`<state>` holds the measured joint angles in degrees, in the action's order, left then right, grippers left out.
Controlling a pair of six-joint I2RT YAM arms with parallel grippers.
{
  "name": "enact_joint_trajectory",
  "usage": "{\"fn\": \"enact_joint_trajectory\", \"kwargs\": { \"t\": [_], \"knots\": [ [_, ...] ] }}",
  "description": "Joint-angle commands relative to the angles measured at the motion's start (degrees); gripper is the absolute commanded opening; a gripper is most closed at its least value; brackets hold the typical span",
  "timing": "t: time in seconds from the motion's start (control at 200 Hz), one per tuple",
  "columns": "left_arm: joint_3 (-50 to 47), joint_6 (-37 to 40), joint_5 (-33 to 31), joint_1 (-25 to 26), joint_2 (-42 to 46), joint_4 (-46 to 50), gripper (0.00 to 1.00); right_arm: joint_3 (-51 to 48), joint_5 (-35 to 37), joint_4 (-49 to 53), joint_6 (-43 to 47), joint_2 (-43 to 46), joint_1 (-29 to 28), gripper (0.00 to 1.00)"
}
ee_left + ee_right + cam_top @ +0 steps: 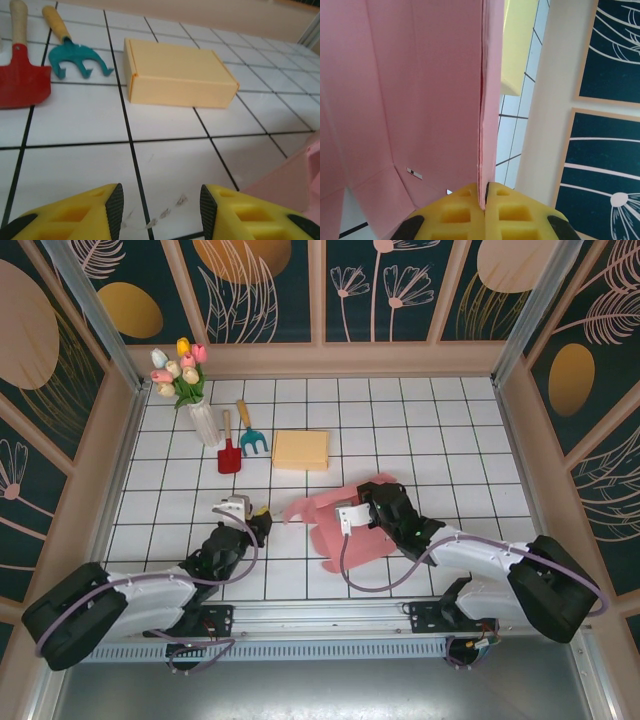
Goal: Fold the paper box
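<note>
The pink paper box (335,530) lies partly unfolded on the tiled table, just in front of centre. My right gripper (372,502) is over its far right part. In the right wrist view this gripper (485,192) is shut on the edge of an upright pink panel (420,90). My left gripper (256,524) rests low over the tiles, just left of the box. Its jaws stand open in the left wrist view (160,205) with only bare tile between them. A corner of the pink box (295,185) shows to their right, apart from the fingers.
A closed yellow box (300,449) (177,75) sits behind the pink one. A red shovel (229,452), a teal rake (250,435) and a white vase of tulips (190,390) stand at the back left. Walls ring the table.
</note>
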<state>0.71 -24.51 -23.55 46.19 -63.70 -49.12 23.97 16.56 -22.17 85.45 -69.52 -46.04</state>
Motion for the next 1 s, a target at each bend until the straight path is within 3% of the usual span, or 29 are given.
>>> {"fn": "enact_joint_trajectory", "kwargs": {
  "t": [0.0, 0.5, 0.996],
  "knots": [
    [-0.12, 1.39, 3.18, 0.12, -4.14, -4.98, 0.47, -1.17, 2.34, 3.4, 1.62, -1.1, -0.07, 0.0],
    [4.95, 2.97, 17.0, 0.1, -16.98, -12.39, 0.48, -0.32, 1.75, 5.21, 1.42, -3.6, 0.4, 0.0],
    [10.47, 0.4, 26.38, 0.72, -25.77, -16.62, 0.45, 0.73, 1.02, 6.7, 0.42, -5.09, 0.29, 0.0]
  ]
}}
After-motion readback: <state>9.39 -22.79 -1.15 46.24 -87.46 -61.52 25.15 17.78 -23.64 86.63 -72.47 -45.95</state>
